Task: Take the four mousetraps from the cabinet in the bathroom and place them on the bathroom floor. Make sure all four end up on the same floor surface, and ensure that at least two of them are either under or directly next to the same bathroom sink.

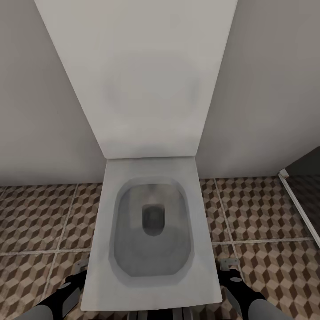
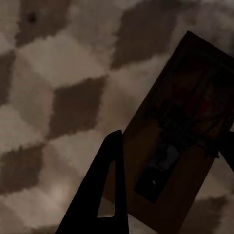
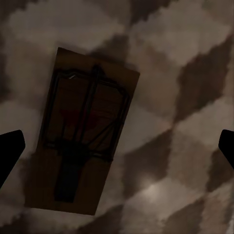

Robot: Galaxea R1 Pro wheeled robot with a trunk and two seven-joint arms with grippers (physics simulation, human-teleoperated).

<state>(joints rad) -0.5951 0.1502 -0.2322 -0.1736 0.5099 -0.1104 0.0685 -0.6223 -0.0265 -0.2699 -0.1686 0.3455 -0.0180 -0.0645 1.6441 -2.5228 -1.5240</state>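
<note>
One mousetrap [image 2: 180, 141], brown wood with a dark metal bar, sits between the fingers of my left gripper [image 2: 170, 139], which press against its two sides just above the bathroom floor [image 2: 53, 73]. Another mousetrap [image 3: 83, 136] lies flat on the cube-patterned tiles [image 3: 185, 97], and my right gripper [image 3: 119, 146] is spread wide open over it without touching it. In the head view the left gripper [image 1: 78, 273] and the right gripper [image 1: 230, 271] hang low on either side of a toilet. The cabinet and the bathroom sink are out of view.
A white toilet [image 1: 151, 266] with its lid [image 1: 142, 80] raised stands straight ahead between my arms, against a pale wall. Patterned floor tiles [image 1: 266, 209] stretch to both sides. A white door frame edge [image 1: 298, 204] runs along the right.
</note>
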